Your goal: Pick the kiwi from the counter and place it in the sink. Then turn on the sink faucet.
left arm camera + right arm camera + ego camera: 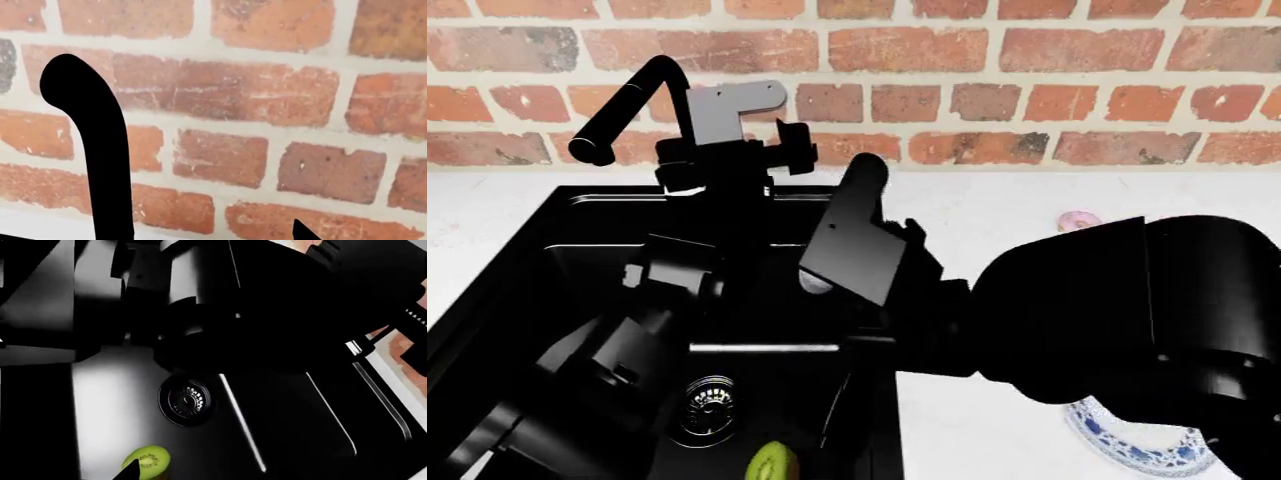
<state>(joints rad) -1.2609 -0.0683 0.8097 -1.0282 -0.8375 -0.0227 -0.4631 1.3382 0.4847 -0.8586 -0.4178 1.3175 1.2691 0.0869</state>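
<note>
The halved kiwi (771,463) lies green face up on the floor of the black sink (574,262), near the steel drain grate (707,402). It also shows in the right wrist view (148,461), next to the drain grate (185,401). My right gripper (830,415) hangs low over the basin, open and empty, and one fingertip (128,473) overlaps the kiwi's edge. The black faucet (627,105) stands behind the sink. My left gripper (741,128) is up at the faucet, close beside its spout (90,140), and its jaws look open.
A brick wall (988,60) backs the white counter (1014,205). A pink donut (1077,221) lies on the counter at the right. A blue-patterned plate (1128,442) sits near the front right, partly under my right arm.
</note>
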